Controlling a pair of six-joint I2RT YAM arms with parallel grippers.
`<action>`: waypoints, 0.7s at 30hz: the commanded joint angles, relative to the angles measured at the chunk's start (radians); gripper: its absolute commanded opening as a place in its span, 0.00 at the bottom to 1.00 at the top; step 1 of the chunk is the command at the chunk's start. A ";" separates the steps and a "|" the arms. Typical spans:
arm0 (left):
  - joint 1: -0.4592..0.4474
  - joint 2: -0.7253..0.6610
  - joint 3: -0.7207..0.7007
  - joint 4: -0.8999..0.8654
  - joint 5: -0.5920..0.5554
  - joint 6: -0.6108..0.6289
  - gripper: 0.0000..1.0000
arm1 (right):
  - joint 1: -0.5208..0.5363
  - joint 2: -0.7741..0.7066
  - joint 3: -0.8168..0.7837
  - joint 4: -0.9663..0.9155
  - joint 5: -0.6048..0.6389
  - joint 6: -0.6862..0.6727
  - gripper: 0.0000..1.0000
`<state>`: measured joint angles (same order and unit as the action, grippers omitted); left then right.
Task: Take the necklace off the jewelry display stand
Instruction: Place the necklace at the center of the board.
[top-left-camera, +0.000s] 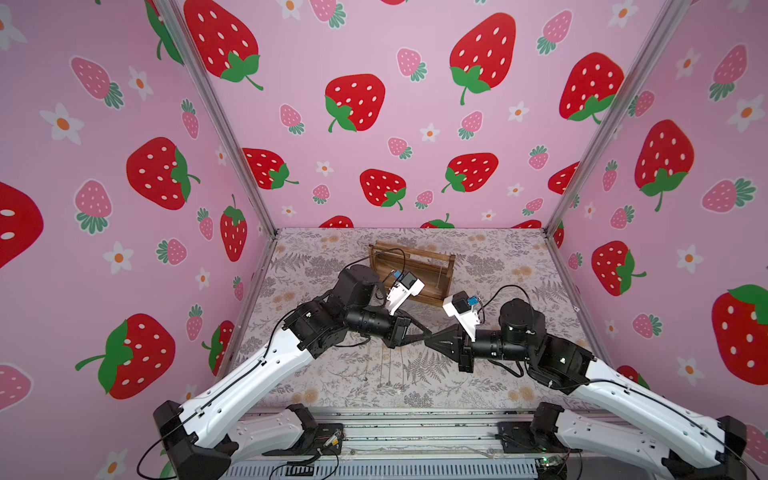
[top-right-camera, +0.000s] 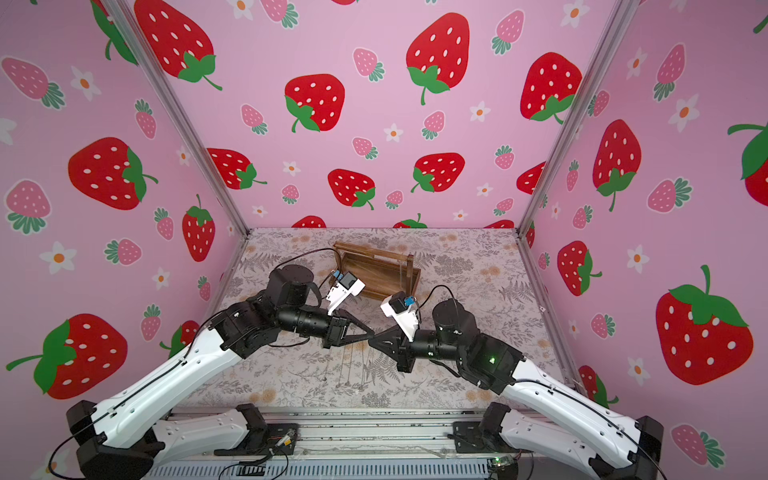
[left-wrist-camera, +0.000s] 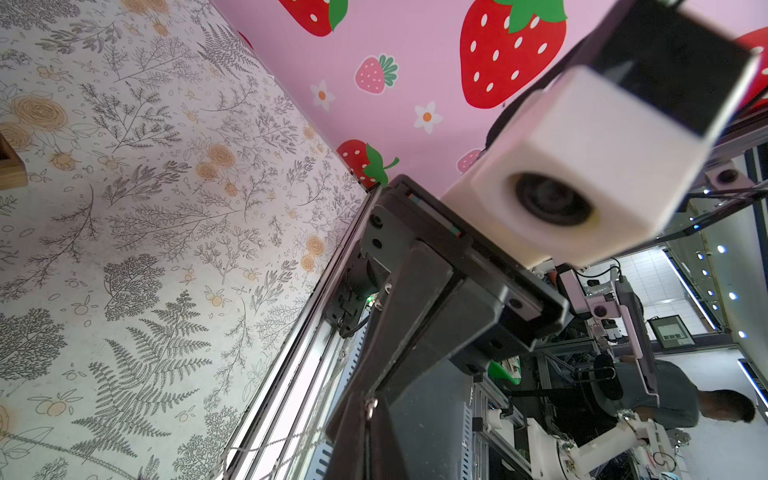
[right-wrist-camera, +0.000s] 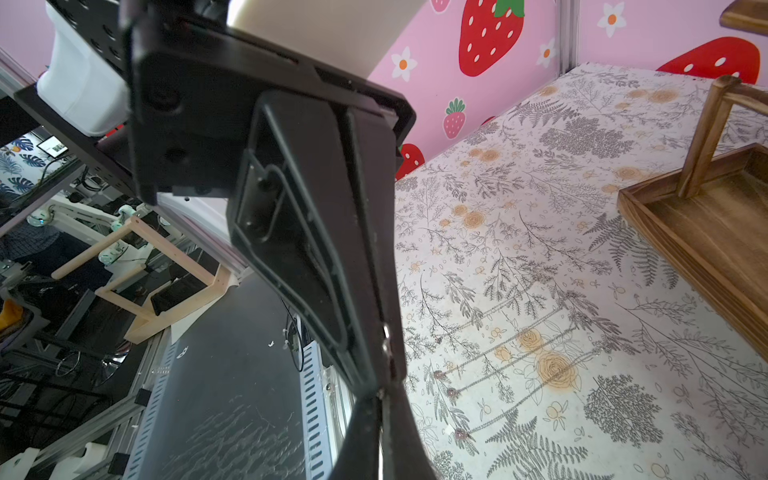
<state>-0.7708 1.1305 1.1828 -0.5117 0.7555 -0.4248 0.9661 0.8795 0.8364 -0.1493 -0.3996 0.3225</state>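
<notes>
Nearly done: necklace (right-wrist-camera: 451, 391) off the jewelry display stand (top-left-camera: 432, 286), strands trailing mid-table (right-wrist-camera: 519, 174); left gripper (top-left-camera: 422, 331) and right gripper (top-left-camera: 434, 337) closed, apparently pinching it; release remains.

One jewelry display stand (top-left-camera: 428, 286), one left tool (top-left-camera: 427, 332), one right tool (top-left-camera: 429, 341), several thin chains (right-wrist-camera: 451, 392).

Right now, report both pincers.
Left pincer: shut on the necklace.
Right pincer: shut, tip to tip with the left; whether it grips the necklace cannot be told.
</notes>
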 joint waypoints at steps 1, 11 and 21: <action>-0.011 -0.006 0.035 -0.008 0.016 0.007 0.00 | 0.002 -0.024 0.001 0.027 0.019 0.006 0.00; -0.011 -0.125 0.010 0.004 -0.121 -0.009 0.45 | 0.002 -0.044 -0.032 -0.016 0.044 0.036 0.00; -0.010 -0.305 -0.078 -0.110 -0.396 0.048 0.45 | 0.002 0.005 -0.098 -0.041 0.057 0.142 0.00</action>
<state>-0.7784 0.8589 1.1465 -0.5652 0.4667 -0.4114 0.9661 0.8570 0.7559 -0.1795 -0.3431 0.4141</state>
